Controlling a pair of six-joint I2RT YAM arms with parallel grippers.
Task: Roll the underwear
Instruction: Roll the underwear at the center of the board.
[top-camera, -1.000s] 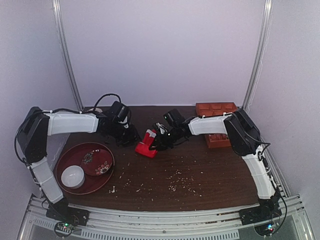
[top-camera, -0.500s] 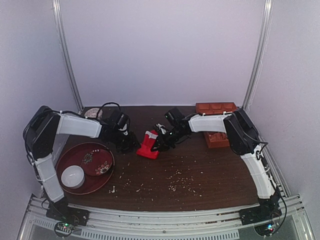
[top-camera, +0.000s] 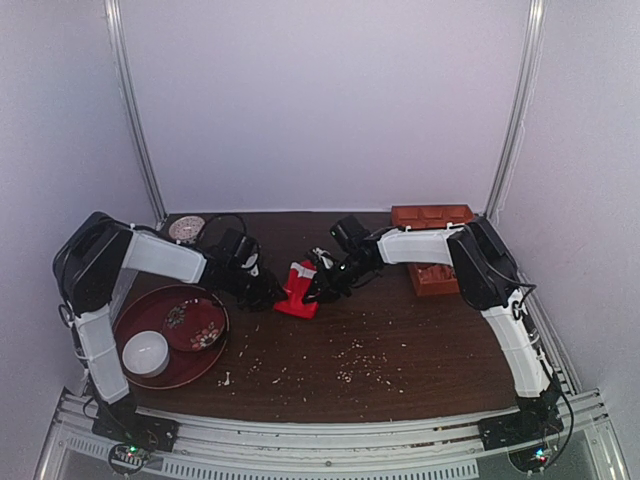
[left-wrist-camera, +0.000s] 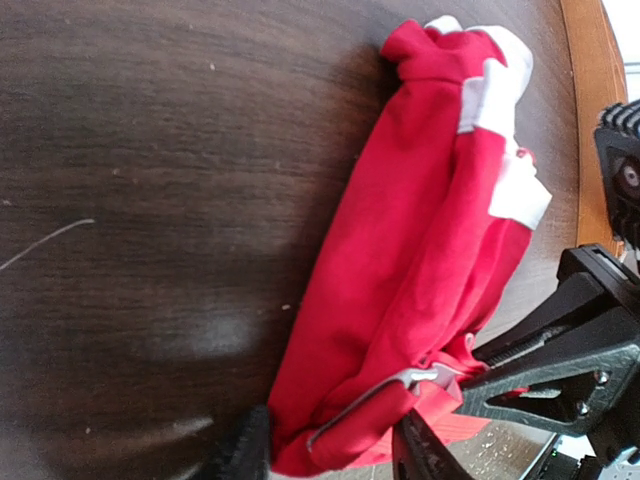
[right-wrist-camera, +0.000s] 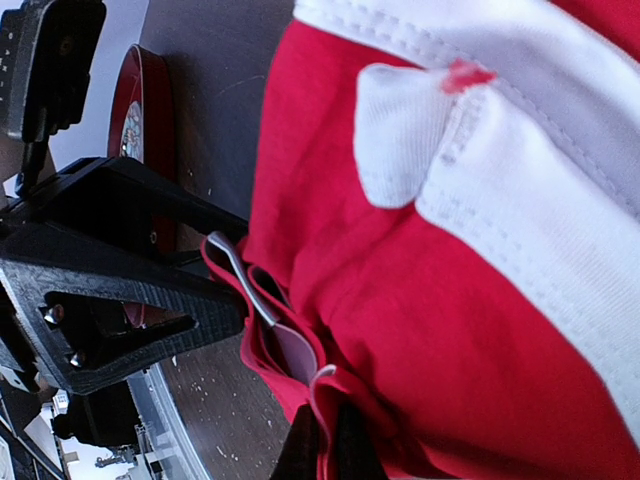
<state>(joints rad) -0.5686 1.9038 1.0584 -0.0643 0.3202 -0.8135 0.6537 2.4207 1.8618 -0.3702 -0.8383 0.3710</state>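
Note:
The red underwear (top-camera: 298, 288) with white trim lies bunched at the table's middle back. It is held by my right gripper only. My right gripper (top-camera: 320, 284) is shut on a thin fold of its red edge, seen close in the right wrist view (right-wrist-camera: 327, 450), where the underwear (right-wrist-camera: 480, 330) fills the frame. My left gripper (top-camera: 268, 290) is at the underwear's left end. In the left wrist view (left-wrist-camera: 330, 452) its jaws stand wide, one on each side of the underwear's (left-wrist-camera: 400, 280) lower end. The right gripper's black fingers (left-wrist-camera: 560, 375) show beyond it.
A red round tray (top-camera: 135, 318) at the left holds a white bowl (top-camera: 146, 352) and a patterned dark plate (top-camera: 192, 325). An orange-brown box (top-camera: 432, 216) stands at the back right. A small round dish (top-camera: 187, 229) sits at the back left. Crumbs (top-camera: 355, 358) lie scattered over the dark wooden table.
My left gripper has moved right and a little nearer, up to the underwear's left end. The right gripper has stayed shut on the cloth and shifted the bundle slightly.

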